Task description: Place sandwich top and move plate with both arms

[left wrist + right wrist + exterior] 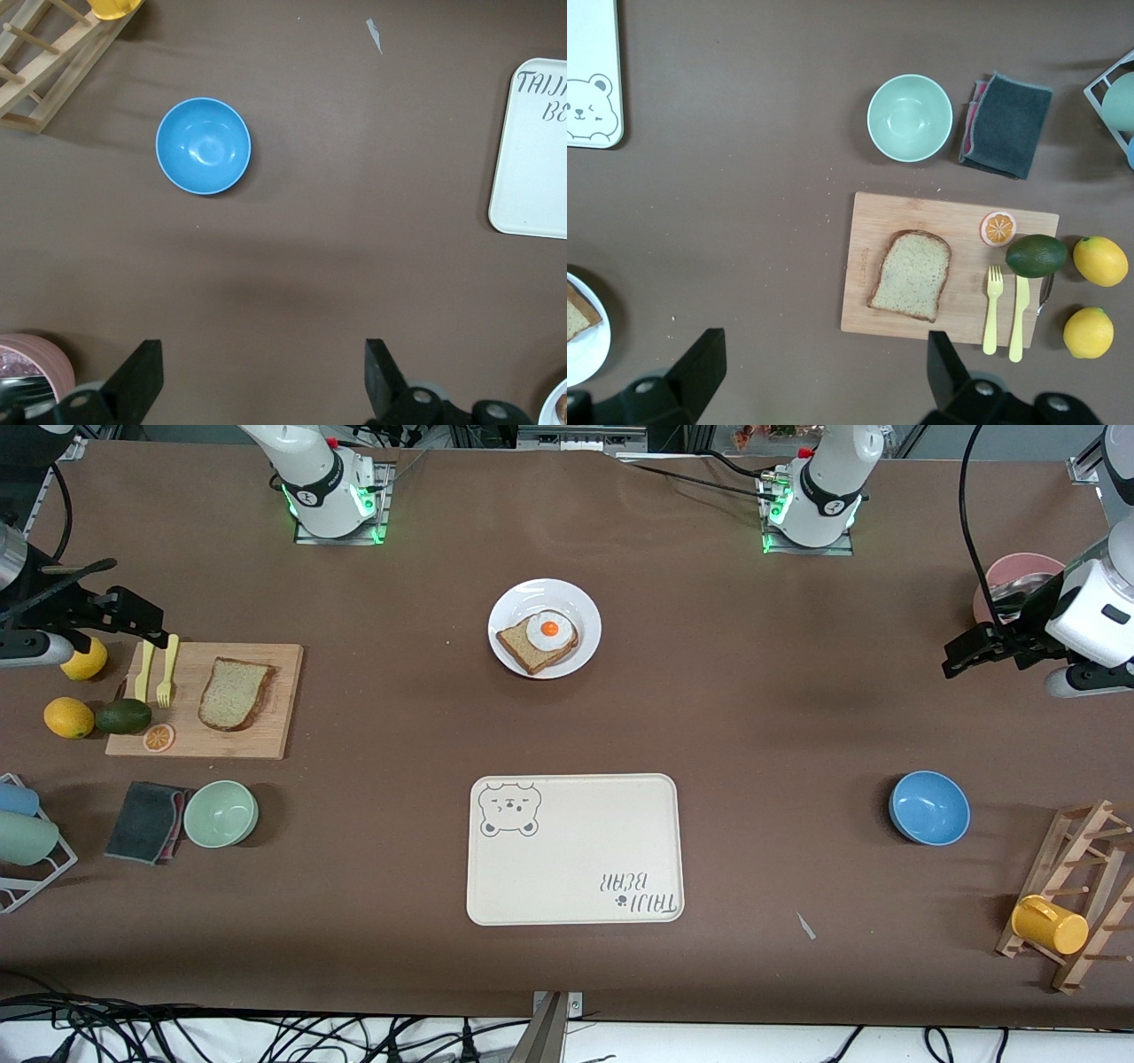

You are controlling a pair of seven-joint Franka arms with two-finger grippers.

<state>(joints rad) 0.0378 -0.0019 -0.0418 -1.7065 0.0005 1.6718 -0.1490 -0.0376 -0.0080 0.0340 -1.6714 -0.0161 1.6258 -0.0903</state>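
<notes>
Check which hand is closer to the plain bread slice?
Right. The right hand hangs over the cutting board's edge beside the plain bread slice; the left hand waits at the table's other end.

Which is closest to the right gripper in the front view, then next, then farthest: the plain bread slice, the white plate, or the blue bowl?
From the right gripper, jaws open, over the cutting board's end:
1. Plain bread slice, on the cutting board beside it.
2. White plate, mid-table.
3. Blue bowl, toward the left arm's end.
</notes>
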